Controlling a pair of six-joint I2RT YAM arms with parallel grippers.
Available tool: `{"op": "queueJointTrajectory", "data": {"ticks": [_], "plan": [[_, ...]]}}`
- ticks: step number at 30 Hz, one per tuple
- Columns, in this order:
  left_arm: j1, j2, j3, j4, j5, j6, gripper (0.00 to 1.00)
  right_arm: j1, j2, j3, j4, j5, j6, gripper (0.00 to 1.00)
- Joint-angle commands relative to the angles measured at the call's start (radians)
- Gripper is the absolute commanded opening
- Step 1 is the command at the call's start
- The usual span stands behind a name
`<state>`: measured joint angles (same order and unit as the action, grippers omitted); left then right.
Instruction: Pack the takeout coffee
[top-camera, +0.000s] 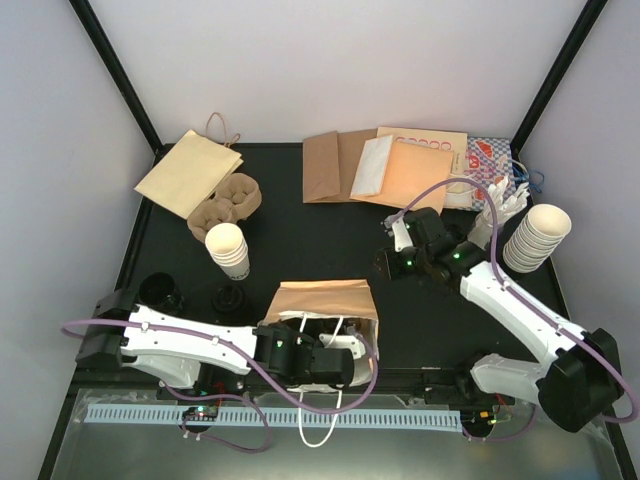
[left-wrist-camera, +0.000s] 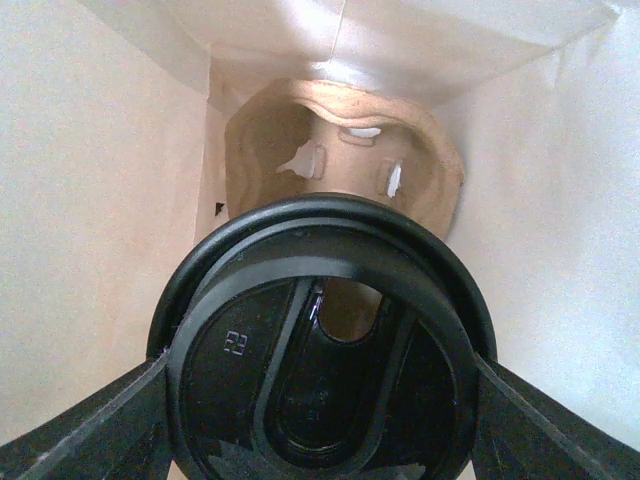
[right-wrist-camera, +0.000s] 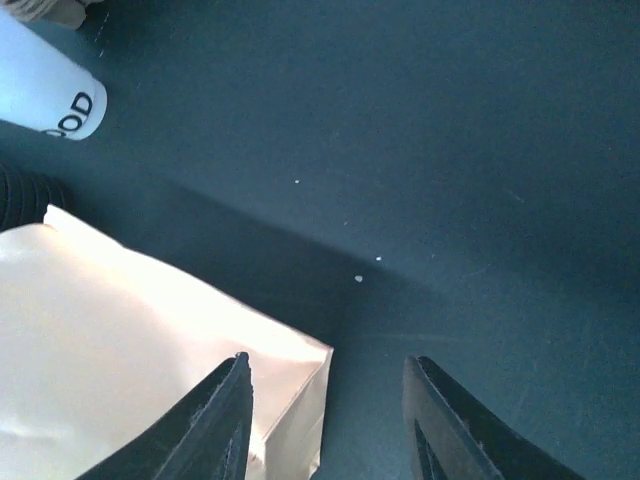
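The left gripper reaches into the mouth of a brown paper bag, fingers spread wide and clamped on either side of a takeout coffee cup, of which only the black lid shows. Deeper inside the bag, a pulp carrier stands past the lid, with the bag's walls close on both sides. Just beyond the bag's far right corner, the right gripper hovers over the black table, jaws partly apart and holding nothing. A stack of lidless cups stands off the bag's far left corner.
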<state>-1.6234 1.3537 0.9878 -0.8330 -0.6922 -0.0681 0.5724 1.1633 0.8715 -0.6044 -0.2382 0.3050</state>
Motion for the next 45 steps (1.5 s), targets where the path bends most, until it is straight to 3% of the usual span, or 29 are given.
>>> {"op": "queueJointTrajectory", "data": {"ticks": [1, 6, 9, 18, 26, 32, 45], "plan": [[-0.023, -0.028, -0.004, 0.061, -0.013, 0.04, 0.45, -0.04, 0.033, -0.023, 0.082, -0.082, 0.044, 0.44], [-0.035, 0.016, 0.024, 0.074, -0.003, 0.055, 0.45, -0.09, 0.083, -0.03, 0.131, -0.124, 0.079, 0.47], [-0.039, 0.035, 0.028, 0.091, 0.02, 0.059, 0.45, -0.108, 0.114, -0.02, 0.156, -0.145, 0.093, 0.58], [-0.055, 0.101, 0.067, 0.123, 0.091, 0.032, 0.44, -0.11, 0.23, -0.049, 0.26, -0.318, 0.168, 0.73], [-0.067, 0.156, 0.113, 0.121, 0.055, 0.035, 0.43, -0.106, 0.296, -0.117, 0.314, -0.445, 0.183, 0.74], [-0.067, 0.157, 0.17, 0.118, -0.03, 0.061, 0.42, -0.107, 0.274, -0.131, 0.304, -0.449, 0.177, 0.74], [-0.054, 0.168, 0.16, 0.292, -0.061, 0.135, 0.42, -0.105, 0.214, -0.157, 0.267, -0.44, 0.168, 0.74]]}}
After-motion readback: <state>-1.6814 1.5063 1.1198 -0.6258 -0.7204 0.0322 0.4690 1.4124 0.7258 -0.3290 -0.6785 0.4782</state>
